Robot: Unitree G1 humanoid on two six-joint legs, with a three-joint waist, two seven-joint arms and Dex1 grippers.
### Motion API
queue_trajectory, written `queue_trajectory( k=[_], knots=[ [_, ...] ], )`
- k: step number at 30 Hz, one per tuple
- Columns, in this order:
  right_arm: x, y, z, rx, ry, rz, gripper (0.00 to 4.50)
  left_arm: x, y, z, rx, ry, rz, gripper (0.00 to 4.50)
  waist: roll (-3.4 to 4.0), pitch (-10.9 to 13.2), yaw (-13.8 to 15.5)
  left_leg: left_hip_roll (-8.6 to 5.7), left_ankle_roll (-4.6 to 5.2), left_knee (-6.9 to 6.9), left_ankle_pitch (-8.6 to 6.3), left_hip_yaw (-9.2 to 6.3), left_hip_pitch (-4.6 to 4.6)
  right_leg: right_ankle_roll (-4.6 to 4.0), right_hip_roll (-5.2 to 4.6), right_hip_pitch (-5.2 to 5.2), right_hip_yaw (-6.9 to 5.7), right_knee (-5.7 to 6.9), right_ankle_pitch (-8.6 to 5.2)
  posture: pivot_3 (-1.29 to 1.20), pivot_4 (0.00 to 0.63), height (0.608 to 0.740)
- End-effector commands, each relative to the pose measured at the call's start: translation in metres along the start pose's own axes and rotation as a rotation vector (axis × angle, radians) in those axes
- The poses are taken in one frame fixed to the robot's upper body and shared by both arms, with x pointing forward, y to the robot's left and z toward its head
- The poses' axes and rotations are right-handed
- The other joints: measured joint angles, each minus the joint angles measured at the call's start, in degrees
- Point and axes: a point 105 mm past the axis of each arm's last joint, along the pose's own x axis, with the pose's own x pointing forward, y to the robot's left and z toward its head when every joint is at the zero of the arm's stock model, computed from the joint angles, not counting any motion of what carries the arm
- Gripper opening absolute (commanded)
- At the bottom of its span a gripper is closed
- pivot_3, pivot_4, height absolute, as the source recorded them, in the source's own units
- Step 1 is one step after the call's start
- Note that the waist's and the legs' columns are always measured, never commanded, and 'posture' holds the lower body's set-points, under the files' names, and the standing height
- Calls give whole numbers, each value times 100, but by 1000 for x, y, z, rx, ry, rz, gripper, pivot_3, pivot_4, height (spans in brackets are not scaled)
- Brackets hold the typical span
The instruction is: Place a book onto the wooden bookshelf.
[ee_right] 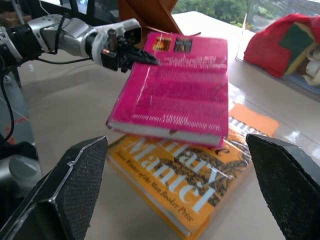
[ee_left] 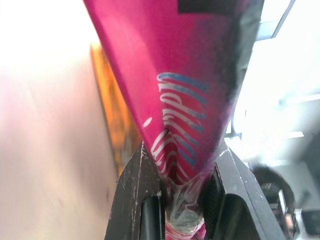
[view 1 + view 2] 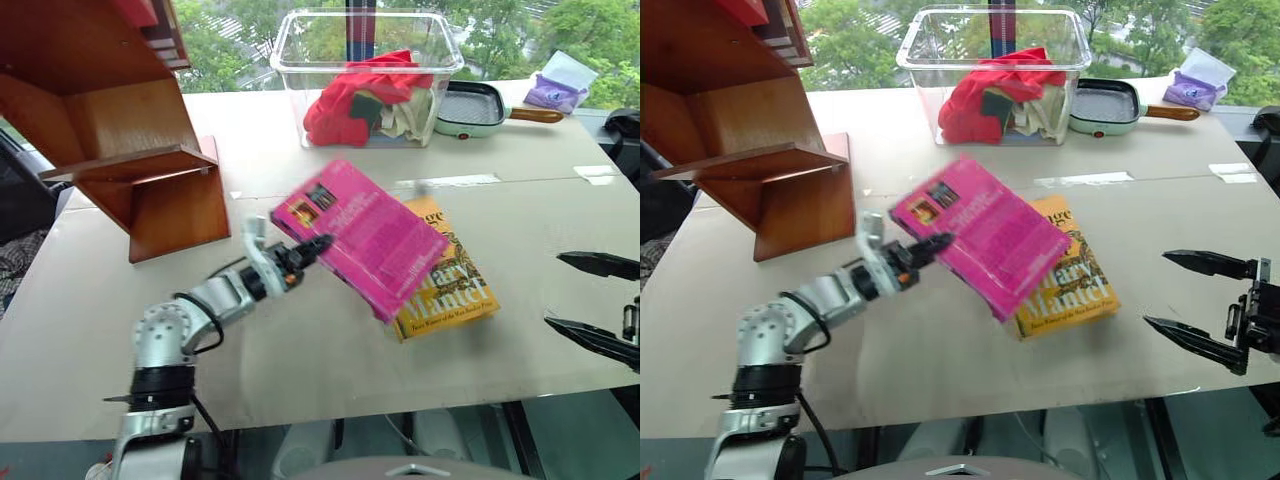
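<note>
Book (image 3: 365, 237) hung clamped at its long edge in my left gripper (image 3: 312, 249), fanning out beyond the fingertips above the yellow book (image 3: 452, 290); my right gripper (image 3: 1188, 298) stood open well beside it.

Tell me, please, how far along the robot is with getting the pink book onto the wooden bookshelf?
Done: the left gripper is shut on the edge of the pink book, which is tilted up above the yellow book lying on the table. In hand: holding the book off the table. Left: carrying it over to the wooden bookshelf and setting it on a board. The right gripper waits open, apart from both books.
</note>
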Motion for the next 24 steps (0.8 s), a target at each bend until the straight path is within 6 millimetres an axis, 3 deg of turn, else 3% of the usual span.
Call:
queue_trajectory(
  k=[1,4,6,8,11,14,20,24],
  knots=[
    [4,-4,5,-43,-30,-13,4500,-6,-38,34,203,-111,-64,322,0,0,19,-1,0,0,0,-1,0,0,-3,0,-1,0,0,0,150,740],
    [9,-8,6,-52,-52,-20,4500,-3,-58,56,413,-157,-19,322,-1,0,13,-7,0,-3,0,-1,0,0,-2,0,-1,-4,0,0,150,740],
    [12,-14,5,-58,-65,-19,4500,10,-111,64,859,-148,-49,322,-30,28,12,-9,-1,-6,0,-1,-3,-1,-1,-4,-3,-3,0,0,150,740],
    [15,-17,4,-64,-74,-13,4500,18,-146,58,1257,-130,-72,322,-65,58,10,-6,-9,-6,5,-11,-18,-2,8,-10,-12,-9,1,0,150,740],
    [18,-22,5,-81,-88,-6,4500,25,-169,59,1785,-160,-7,322,-40,43,-19,-9,-4,-11,2,6,-20,-1,3,-8,-4,-32,2,0,150,740],
    [21,-27,5,-98,-106,-7,4500,28,-184,74,2154,-232,90,322,-13,38,-39,-5,-4,-32,2,18,-14,1,3,-7,7,-59,2,0,150,740],
    [26,-34,5,-119,-126,-13,4500,16,-193,95,2545,-143,248,322,-23,54,-55,7,-4,-62,2,10,-47,1,14,-58,0,-59,3,0,150,740],
    [29,-39,5,-136,-139,-17,4500,3,-201,112,2644,-17,349,322,-28,57,-48,-2,-4,-11,2,12,-115,5,8,-112,-3,-30,5,0,150,740]
  ],
)
